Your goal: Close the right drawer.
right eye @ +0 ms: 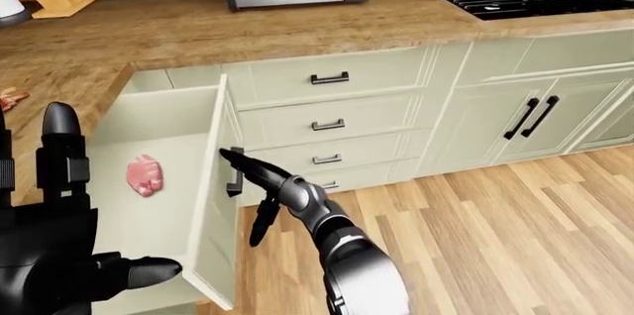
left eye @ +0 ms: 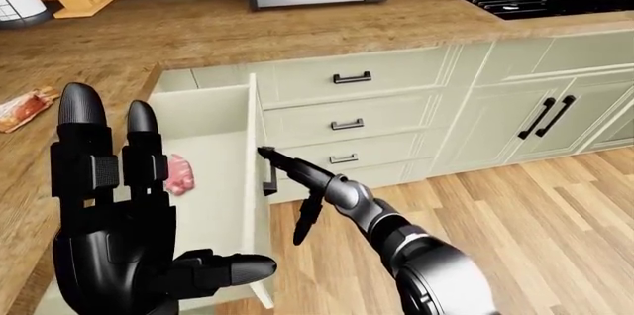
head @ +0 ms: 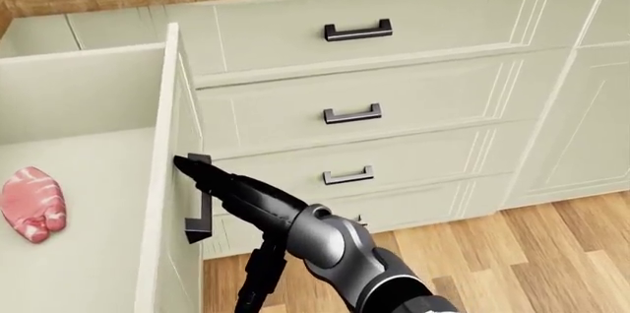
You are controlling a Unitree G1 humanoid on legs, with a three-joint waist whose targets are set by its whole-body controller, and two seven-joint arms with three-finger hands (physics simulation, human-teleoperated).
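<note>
Against the open drawer (head: 172,180) front, by its handle (head: 200,198), my right hand (head: 197,171) presses with fingers straight, gripping nothing. Beside the drawer, my left hand (left eye: 114,233) hovers spread and empty. I'm mid-push; next, steady pressure inward.

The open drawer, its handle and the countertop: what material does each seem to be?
Drawer: looks like painted wood, matte pale green, with no grain showing.
Handle: likely dark metal, with a thin angular bar and a slight sheen.
Countertop: wood or a wood look, with brown grain streaks.
</note>
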